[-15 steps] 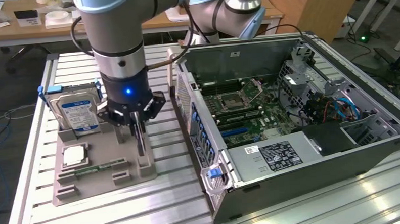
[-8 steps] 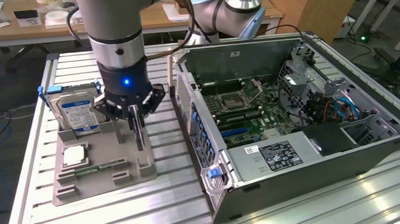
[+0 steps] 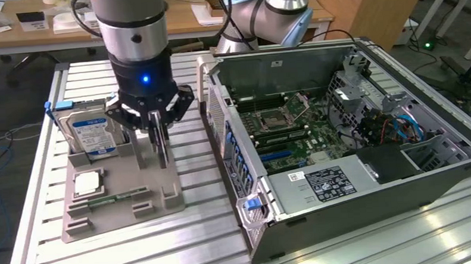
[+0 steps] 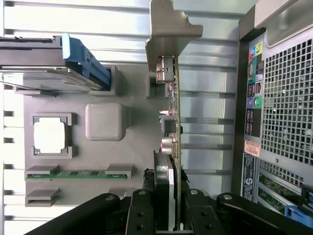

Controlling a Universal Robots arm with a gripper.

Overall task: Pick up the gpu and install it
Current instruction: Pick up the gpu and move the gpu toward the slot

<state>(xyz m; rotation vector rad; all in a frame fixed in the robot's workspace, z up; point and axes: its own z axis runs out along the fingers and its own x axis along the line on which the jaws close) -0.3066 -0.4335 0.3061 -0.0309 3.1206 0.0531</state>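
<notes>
"Exterior view, item one?" the stock clerk asks over the line.

"Gripper (image 3: 160, 159), one, black, pointing straight down over the grey tray (image 3: 134, 184)," I read off my screen. "Fingers (image 3: 154, 138) drawn in to a narrow gap and clamped on the gpu (image 4: 174, 112), one on each face."

"Gpu, location?"

"Standing on its long edge along the tray's side nearest the computer case (image 3: 356, 162), silver bracket (image 4: 168, 29) at one end. Whether it sits in its slot or is lifted off it, I cannot tell."

"Other tray stock?"

"Hard drive (image 3: 90, 131), blue label, upright at the tray's far end in the exterior view. Processor chip (image 3: 87, 184), flat in its pocket. Memory stick (image 3: 111, 200), green, lying in the near holder — all three apart from the gpu."

"And the case?"

"Lying on its side on the slatted worktop (image 3: 105, 257), panel off, motherboard (image 3: 287, 127) exposed, just beside the tray on the exterior view's right."
</notes>
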